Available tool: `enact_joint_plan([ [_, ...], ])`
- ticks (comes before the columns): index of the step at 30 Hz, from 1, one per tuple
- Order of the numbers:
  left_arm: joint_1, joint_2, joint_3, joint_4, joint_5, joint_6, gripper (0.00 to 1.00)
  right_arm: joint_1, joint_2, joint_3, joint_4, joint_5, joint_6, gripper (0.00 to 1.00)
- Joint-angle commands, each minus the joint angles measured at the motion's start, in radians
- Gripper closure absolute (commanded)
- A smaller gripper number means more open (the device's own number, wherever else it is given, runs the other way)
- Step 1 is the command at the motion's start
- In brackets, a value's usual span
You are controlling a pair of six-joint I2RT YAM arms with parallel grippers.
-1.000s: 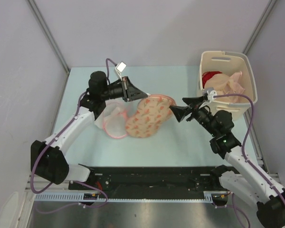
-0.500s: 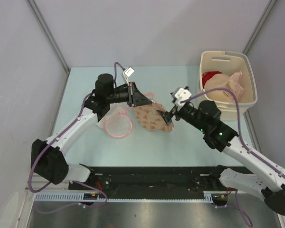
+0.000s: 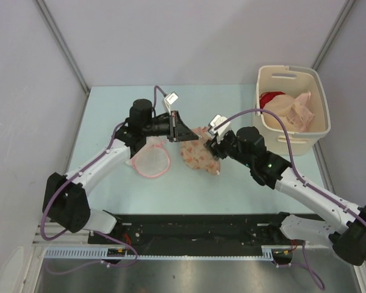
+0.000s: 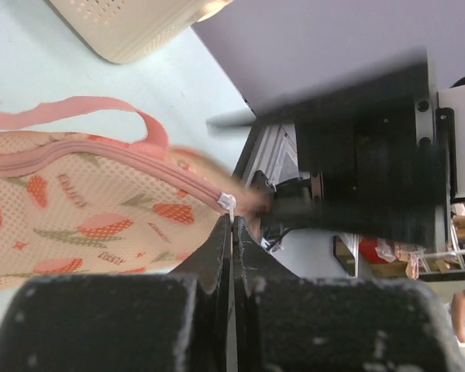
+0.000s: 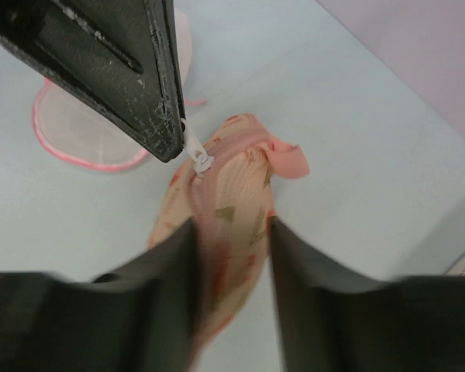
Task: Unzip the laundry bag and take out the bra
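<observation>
The laundry bag, cream-peach with red motifs and pink edging, is bunched up in the middle of the table. My left gripper is shut on its small white zipper pull, right at the fingertips. The pink zipper line runs away from the pull and looks closed. My right gripper comes from the right, and its half-open jaws are closing around the bag just below the pull. The bra is hidden.
A round white mesh item with pink trim lies left of the bag. A cream plastic bin at the back right holds a red garment and pale peach ones. Grey walls close in on the left, back and right.
My right gripper swung left from near the bin to the bag and its wide jaws closed partway. My left gripper shifted right with the pull, and the bag bunched up.
</observation>
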Motion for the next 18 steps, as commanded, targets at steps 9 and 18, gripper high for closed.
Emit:
enact_joint_plan([
  [9, 0.03, -0.012, 0.05, -0.029, -0.041, 0.069, 0.99, 0.027, -0.066, -0.047, 0.1, 0.068, 0.082, 1.0],
  [18, 0.216, 0.09, -0.02, 0.042, 0.036, 0.053, 1.0, -0.063, -0.364, -0.269, 0.135, -0.044, 0.078, 1.0],
])
